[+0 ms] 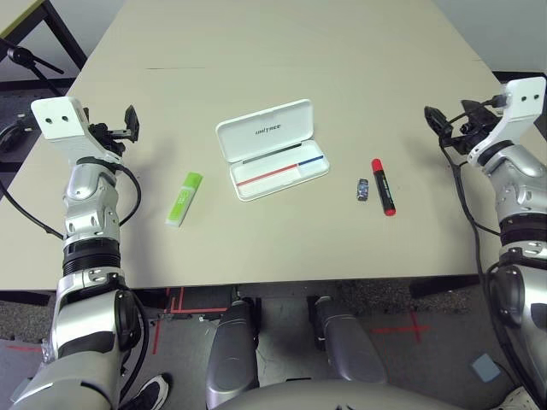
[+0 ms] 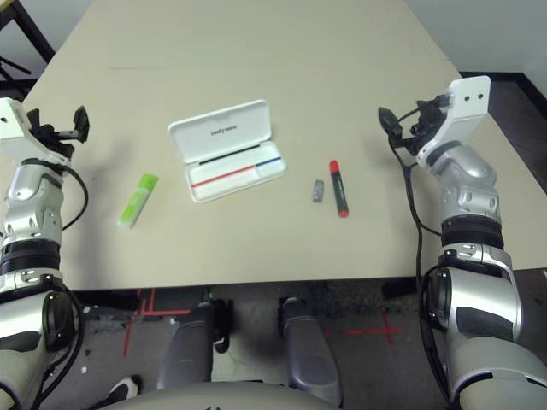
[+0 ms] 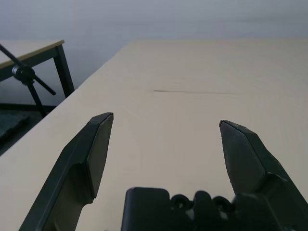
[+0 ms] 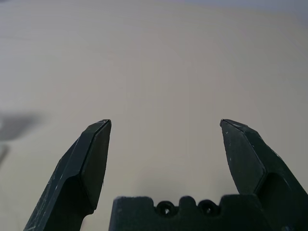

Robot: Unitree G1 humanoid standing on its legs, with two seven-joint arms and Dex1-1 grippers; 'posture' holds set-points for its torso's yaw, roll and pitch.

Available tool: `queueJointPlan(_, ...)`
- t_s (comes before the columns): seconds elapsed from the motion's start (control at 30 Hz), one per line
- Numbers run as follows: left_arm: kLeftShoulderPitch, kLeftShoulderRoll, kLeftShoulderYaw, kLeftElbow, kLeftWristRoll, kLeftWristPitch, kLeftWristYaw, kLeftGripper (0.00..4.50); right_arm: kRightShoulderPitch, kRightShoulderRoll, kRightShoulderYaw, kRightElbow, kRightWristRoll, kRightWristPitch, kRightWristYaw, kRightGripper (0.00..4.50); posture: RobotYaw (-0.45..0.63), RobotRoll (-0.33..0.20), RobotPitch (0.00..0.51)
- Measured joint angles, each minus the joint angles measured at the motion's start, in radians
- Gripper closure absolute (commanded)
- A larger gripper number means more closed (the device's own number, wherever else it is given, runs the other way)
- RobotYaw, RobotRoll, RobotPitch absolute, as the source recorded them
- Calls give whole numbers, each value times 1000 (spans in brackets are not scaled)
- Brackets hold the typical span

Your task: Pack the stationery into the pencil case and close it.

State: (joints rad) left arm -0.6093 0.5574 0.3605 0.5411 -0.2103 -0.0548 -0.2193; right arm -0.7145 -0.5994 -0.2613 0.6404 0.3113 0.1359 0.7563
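The white pencil case (image 1: 272, 149) lies open in the middle of the table, its lid with dark lettering tilted back and a red-and-blue stripe inside. A lime-green highlighter (image 1: 184, 199) lies to its left. To its right lie a tiny grey-blue eraser block (image 1: 362, 190) and a red marker (image 1: 383, 186) with a black band. My left gripper (image 1: 130, 124) is raised at the table's left side, open and holding nothing. My right gripper (image 1: 433, 119) hovers at the right side, open and holding nothing. Both are well away from the stationery.
The beige table (image 1: 282, 60) stretches far behind the case, with a thin dark line on it at the back left. A second table and a black stand (image 3: 29, 77) are off the left edge. The table's front edge runs just below the items.
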Motion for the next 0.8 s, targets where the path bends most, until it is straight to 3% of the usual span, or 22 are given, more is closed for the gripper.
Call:
queueJointPlan(0.37, 61, 11, -12, -193, -32, 137, -105, 43, 99, -60, 97, -228, 50, 185, 265, 0, -59, 0, 183)
queueJointPlan(0.8, 199, 57, -141, -702, -227, 535, -370, 43, 170, -112, 145, -346, 52, 264, 380, 0, -75, 0, 218)
